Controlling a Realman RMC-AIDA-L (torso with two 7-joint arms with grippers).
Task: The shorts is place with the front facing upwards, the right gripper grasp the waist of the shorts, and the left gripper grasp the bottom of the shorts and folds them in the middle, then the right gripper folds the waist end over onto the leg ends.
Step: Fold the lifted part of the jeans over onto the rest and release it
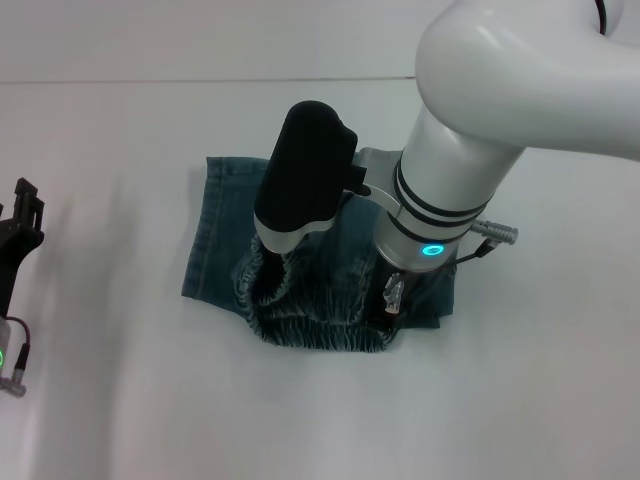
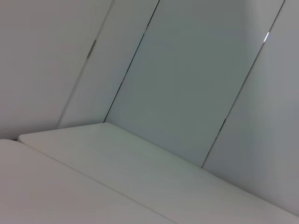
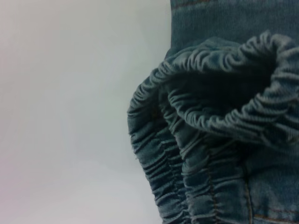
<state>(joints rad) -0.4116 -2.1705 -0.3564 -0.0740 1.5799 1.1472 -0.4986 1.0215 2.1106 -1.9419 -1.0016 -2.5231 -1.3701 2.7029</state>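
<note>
The blue-green denim shorts [image 1: 225, 240] lie on the white table, spread out with the waist bunched up. The gathered waist [image 1: 315, 330] is at the near edge, and the bottom of the shorts [image 1: 235, 165] is at the far edge. My right gripper [image 1: 386, 308] reaches straight down onto the waist and is shut on the puckered band. The waist [image 3: 205, 140] is in the right half of the right wrist view, bunched and lifted into a loop. My left gripper [image 1: 24, 212] is parked at the table's far left, open and holding nothing, well clear of the shorts.
The white table [image 1: 520, 400] spreads on all sides of the shorts. The right arm's white forearm [image 1: 470, 150] and a black housing [image 1: 303, 170] hide the middle of the shorts. The left wrist view shows only grey wall panels [image 2: 187, 79] and a table edge [image 2: 107, 126].
</note>
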